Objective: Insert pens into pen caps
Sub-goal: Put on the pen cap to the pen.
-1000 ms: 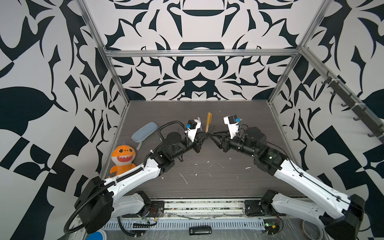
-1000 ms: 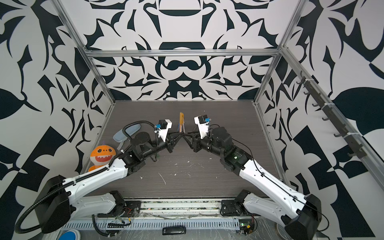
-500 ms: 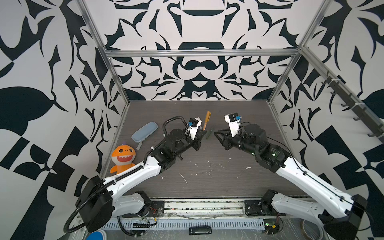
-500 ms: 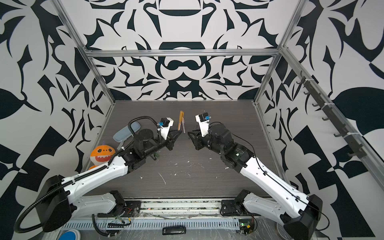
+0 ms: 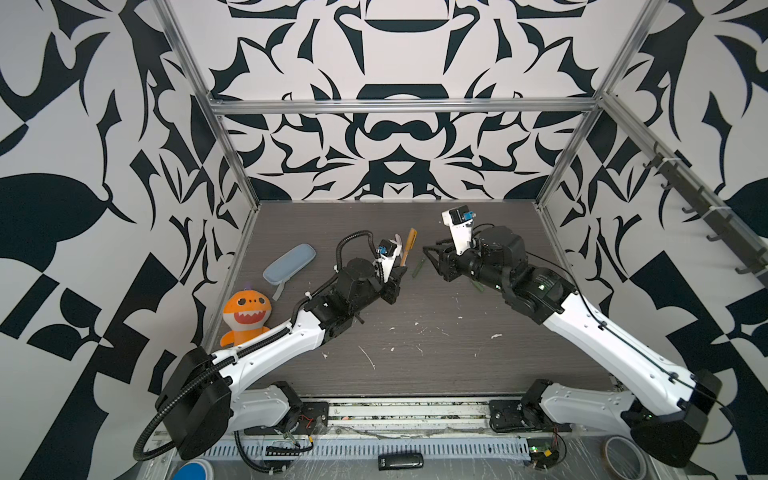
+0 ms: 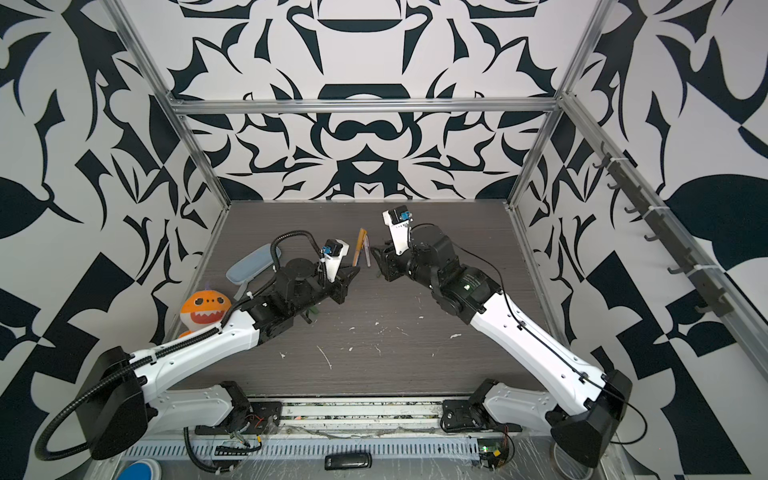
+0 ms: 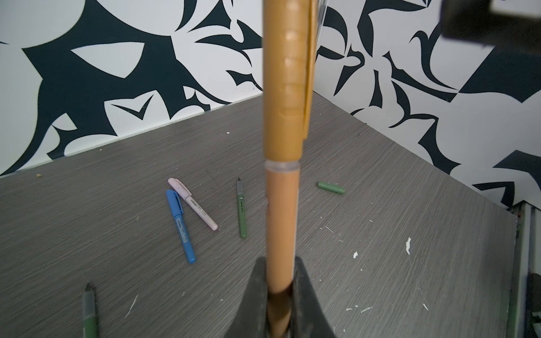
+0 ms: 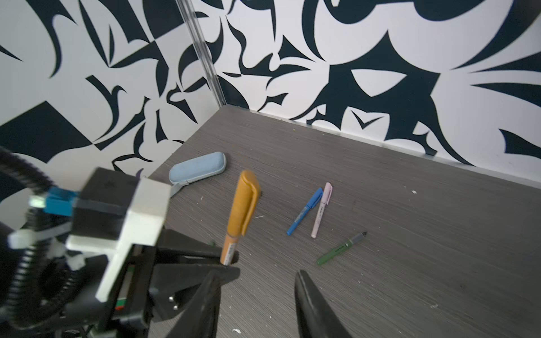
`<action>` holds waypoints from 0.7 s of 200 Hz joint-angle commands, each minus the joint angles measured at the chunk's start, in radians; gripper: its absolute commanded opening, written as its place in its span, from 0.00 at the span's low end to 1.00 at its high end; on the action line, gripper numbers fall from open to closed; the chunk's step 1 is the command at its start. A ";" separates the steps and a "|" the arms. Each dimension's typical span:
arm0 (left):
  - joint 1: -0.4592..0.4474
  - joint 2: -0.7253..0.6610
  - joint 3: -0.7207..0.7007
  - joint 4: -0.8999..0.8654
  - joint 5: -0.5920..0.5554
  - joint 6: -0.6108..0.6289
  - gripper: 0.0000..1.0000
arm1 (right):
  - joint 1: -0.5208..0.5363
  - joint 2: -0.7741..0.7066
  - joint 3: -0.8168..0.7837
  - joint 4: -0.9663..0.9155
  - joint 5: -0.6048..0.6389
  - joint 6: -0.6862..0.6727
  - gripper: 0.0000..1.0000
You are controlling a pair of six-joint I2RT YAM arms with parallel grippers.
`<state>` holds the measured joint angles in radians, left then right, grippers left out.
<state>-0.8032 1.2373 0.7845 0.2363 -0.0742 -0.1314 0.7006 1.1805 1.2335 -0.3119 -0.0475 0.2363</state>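
Pinches the orange-brown pen (image 7: 282, 219) low on its barrel with the left end effector (image 7: 279, 288), pressed together on it. Leaves the whole upper length free that way, raised off the tabletop (image 7: 380, 278). Shows the orange-brown cap (image 7: 285, 87) seated over the tip end, down to the clear ring. Looks fully home, so reads as one pen done.

Holds the right end effector (image 8: 259, 281) spread and empty, near the pen but apart from it, seemingly coming back up to its cap.

Finds the blue pen (image 7: 181, 226) and the pale pink pen (image 7: 194, 206) lying capped on the tabletop, cap ends close together in a V. Has one green pen (image 7: 241, 209) bare-tipped just beside them, a green cap (image 7: 330, 187) well apart from it, and a second green pen (image 7: 89, 310), also uncapped, nearer the left arm. Cannot make out the other green cap.

Probably calls next for closing the right end effector on the orange-brown cap while the left still holds the pen.
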 commanded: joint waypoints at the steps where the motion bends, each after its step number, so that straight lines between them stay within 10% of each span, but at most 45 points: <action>1: 0.004 -0.002 0.042 -0.012 0.020 -0.002 0.00 | -0.023 0.018 0.075 0.027 -0.097 0.008 0.45; 87: 0.004 -0.027 0.056 -0.005 0.127 -0.001 0.00 | -0.139 0.092 0.081 0.203 -0.352 0.140 0.45; 140: 0.003 -0.048 0.035 0.001 0.136 -0.008 0.00 | -0.138 0.117 0.067 0.228 -0.385 0.174 0.23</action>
<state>-0.8032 1.2163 0.8219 0.2195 0.0452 -0.1318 0.5640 1.2987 1.2884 -0.1501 -0.3866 0.3870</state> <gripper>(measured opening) 0.138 0.263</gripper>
